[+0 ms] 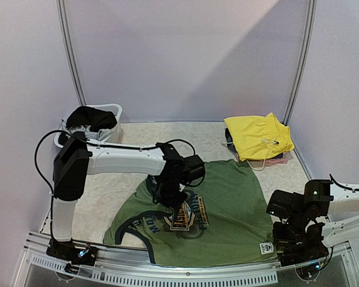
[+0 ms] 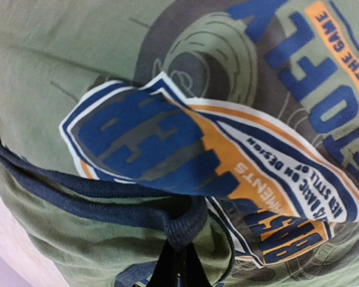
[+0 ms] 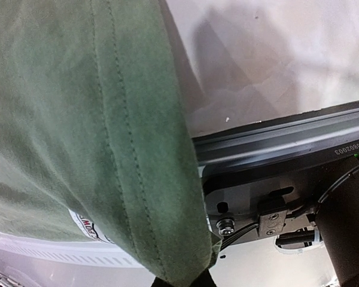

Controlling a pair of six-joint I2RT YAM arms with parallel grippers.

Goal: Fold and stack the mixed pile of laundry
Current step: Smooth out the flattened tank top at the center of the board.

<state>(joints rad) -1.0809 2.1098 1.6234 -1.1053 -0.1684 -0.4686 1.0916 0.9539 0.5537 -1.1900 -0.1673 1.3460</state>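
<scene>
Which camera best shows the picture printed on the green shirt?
The left wrist view: the chest graphic fills it, lettering readable. The top view shows it small, partly under the left gripper. The right wrist shows the shirt and its plain hem, but not the chest graphic.

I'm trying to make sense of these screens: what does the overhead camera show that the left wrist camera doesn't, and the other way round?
Only the overhead view: the yellow garment, the white tub holding dark clothes, the left arm and the right arm. Only the left wrist view: the navy collar bunched at the left gripper, and the small print of the chest graphic. Both: the olive-green T-shirt.
</scene>
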